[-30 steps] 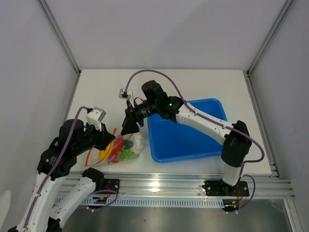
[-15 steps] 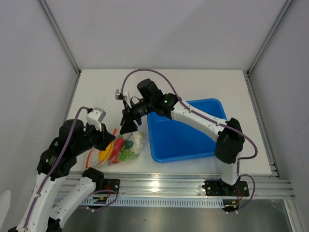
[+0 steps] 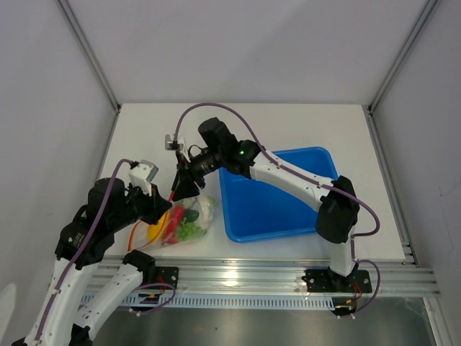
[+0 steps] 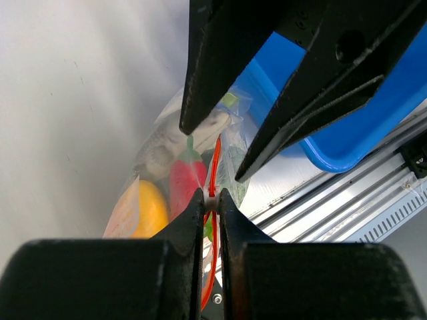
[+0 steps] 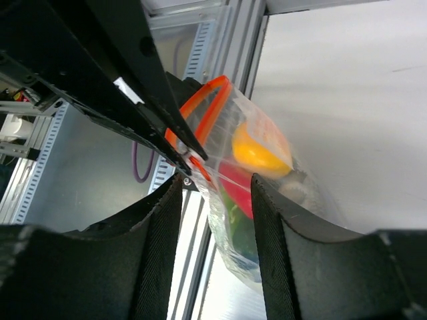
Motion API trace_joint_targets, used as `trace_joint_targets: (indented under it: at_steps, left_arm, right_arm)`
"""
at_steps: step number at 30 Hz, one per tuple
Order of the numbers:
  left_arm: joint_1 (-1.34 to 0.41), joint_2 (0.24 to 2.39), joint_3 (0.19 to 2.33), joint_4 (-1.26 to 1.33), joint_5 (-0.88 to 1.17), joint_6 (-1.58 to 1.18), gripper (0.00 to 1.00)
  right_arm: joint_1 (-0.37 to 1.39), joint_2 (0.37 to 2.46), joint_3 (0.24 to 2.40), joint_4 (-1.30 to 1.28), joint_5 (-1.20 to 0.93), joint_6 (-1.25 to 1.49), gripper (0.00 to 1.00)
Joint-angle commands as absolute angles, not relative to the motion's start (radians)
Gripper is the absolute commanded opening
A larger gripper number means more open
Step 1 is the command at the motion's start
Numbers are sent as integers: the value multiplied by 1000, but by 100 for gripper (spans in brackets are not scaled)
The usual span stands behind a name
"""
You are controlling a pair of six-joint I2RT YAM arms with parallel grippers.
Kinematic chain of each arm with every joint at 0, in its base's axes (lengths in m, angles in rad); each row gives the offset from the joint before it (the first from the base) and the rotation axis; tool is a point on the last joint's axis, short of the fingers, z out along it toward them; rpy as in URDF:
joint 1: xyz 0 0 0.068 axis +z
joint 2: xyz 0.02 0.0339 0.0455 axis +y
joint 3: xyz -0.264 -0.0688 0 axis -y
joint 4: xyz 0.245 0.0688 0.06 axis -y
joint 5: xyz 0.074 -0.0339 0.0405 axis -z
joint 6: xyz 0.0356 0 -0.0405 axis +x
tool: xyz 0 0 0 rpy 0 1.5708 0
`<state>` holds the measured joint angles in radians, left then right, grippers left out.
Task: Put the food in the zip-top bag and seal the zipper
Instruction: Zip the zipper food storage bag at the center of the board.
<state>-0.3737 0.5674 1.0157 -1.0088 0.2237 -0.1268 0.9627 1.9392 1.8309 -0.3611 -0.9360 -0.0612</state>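
The clear zip-top bag (image 3: 194,218) lies by the table's front-left edge with the food inside: yellow squash (image 4: 145,212), red pieces (image 4: 187,183), green lettuce (image 5: 241,227) and pale, roundish pieces. My left gripper (image 4: 211,198) is shut on the orange-red zipper (image 4: 215,157) at the bag's mouth. My right gripper (image 5: 215,197) hangs open just above the bag, one finger on either side of the bag's mouth edge close to the left fingertips (image 5: 175,143). In the top view the right gripper (image 3: 189,189) sits over the bag's far end, and the left gripper (image 3: 164,210) at its left.
A blue rectangular tray (image 3: 277,209) stands just right of the bag, with nothing in it. The aluminium rail (image 3: 252,274) of the table's front edge runs right below the bag. White walls close in the table at left, right and back.
My right gripper has moved slightly left over the bag's mouth. The left gripper and the bag have stayed put.
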Motion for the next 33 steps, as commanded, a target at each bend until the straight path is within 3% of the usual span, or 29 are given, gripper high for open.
trace_joint_targets:
  at_steps: [1,19,33]
  left_arm:
    - [-374,561,1037,-969,245,-110,1]
    - [-374,568,1039,-971,252,-109,1]
    - [-374,572,1040,-971,247,-109,1]
  right_arm:
    - [980,1940,1888,-342,-979,-81,47]
    - [982,1968,1916,-388,-1006,-98,28]
    - [980,1977,1910,-400,-997,-112,24]
